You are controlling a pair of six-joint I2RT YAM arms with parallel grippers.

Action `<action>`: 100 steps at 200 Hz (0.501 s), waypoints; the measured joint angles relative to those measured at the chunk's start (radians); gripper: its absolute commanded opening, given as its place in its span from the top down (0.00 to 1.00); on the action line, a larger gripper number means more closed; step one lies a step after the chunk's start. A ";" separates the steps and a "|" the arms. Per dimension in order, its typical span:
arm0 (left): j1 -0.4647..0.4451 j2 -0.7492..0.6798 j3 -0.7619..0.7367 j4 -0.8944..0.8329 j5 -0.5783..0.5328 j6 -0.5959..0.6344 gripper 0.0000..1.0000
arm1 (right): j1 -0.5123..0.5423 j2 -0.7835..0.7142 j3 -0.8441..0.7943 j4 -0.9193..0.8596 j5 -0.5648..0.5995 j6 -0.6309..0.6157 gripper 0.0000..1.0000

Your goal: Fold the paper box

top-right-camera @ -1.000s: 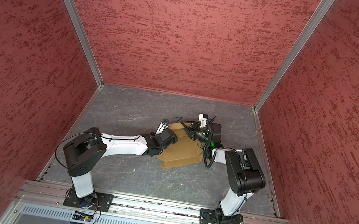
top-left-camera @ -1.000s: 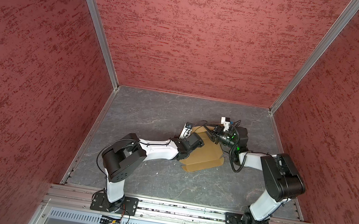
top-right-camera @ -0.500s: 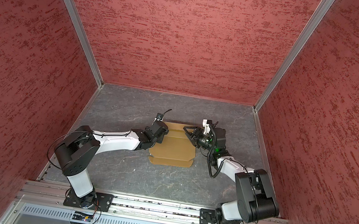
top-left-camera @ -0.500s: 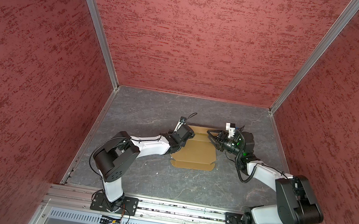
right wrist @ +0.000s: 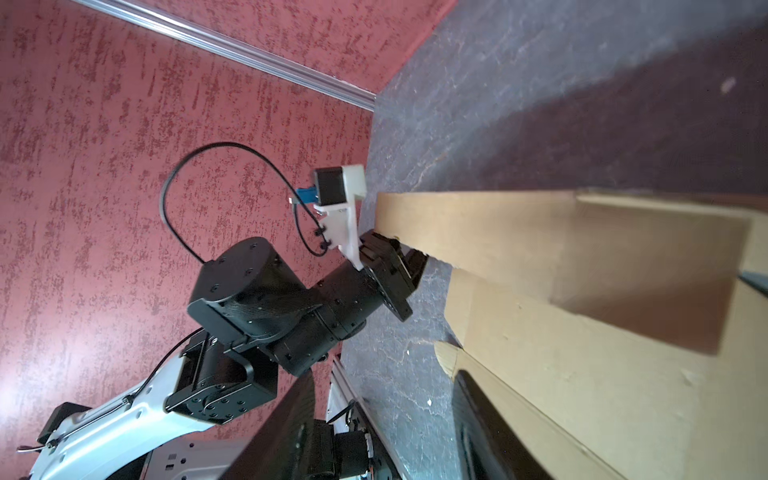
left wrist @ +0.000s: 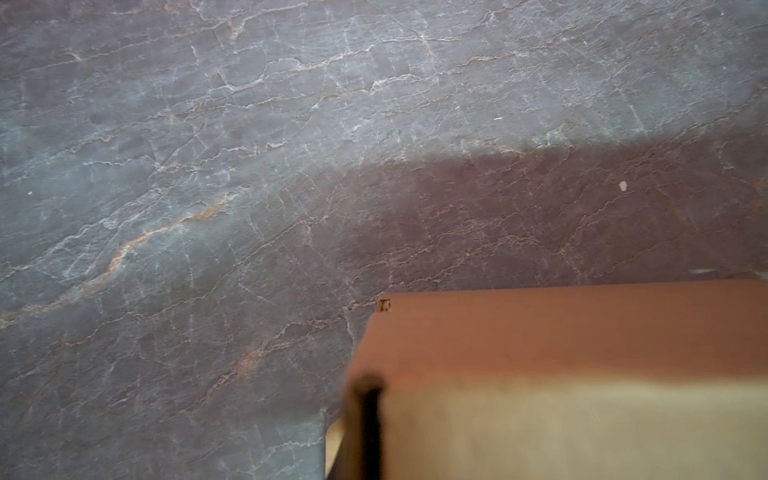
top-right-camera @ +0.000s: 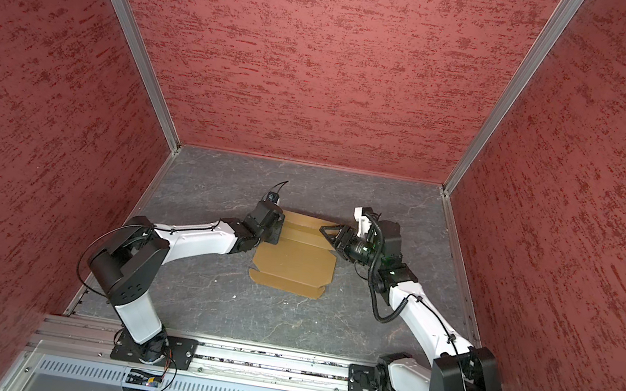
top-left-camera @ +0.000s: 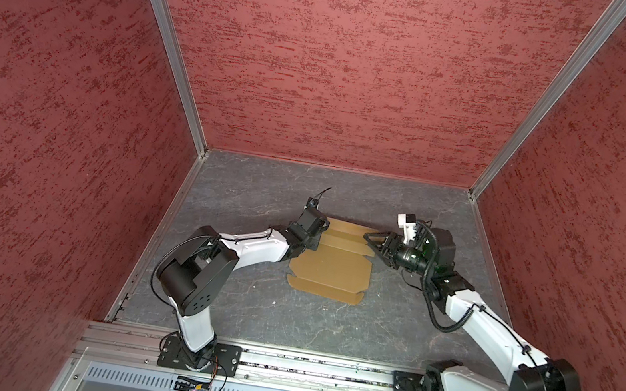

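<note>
The paper box [top-left-camera: 330, 266] [top-right-camera: 293, 263] is a brown cardboard sheet lying mostly flat on the grey floor, with its far flaps creased. My left gripper [top-left-camera: 319, 234] [top-right-camera: 276, 230] sits at the box's far left corner, shut on a raised side flap. The right wrist view shows that grip [right wrist: 409, 257] on the flap's end. In the left wrist view the flap [left wrist: 582, 332] fills the lower corner, blurred, hiding the fingers. My right gripper [top-left-camera: 368, 240] [top-right-camera: 324, 232] [right wrist: 382, 376] is open at the box's far right edge, held above the cardboard [right wrist: 582, 374].
Red textured walls [top-left-camera: 343, 62] close in the grey stone floor [top-left-camera: 244, 308] on three sides. An aluminium rail [top-left-camera: 298, 364] with both arm bases runs along the front. Open floor lies in front of and behind the box.
The box has swung from a skewed lie to square with the front rail. The left arm has moved a little to the left and its gripper has shut. The right gripper has drawn back rightward and opened.
</note>
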 measured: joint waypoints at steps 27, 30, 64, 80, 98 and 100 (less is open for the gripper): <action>0.005 -0.001 0.010 -0.034 0.029 0.003 0.97 | 0.000 0.051 0.101 -0.049 0.004 -0.071 0.57; 0.005 -0.001 0.013 -0.038 0.033 0.004 0.96 | 0.000 0.066 0.116 -0.051 0.006 -0.085 0.58; 0.005 0.000 0.042 -0.088 0.063 0.008 0.95 | 0.005 0.219 0.219 -0.045 0.017 -0.145 0.69; 0.005 0.002 0.058 -0.113 0.066 0.008 0.96 | 0.016 0.273 0.240 -0.043 0.020 -0.159 0.71; 0.005 0.013 0.081 -0.142 0.065 0.006 0.94 | 0.041 0.325 0.264 -0.039 0.025 -0.173 0.72; 0.005 0.014 0.084 -0.145 0.064 0.006 0.94 | 0.043 0.330 0.266 -0.039 0.026 -0.174 0.72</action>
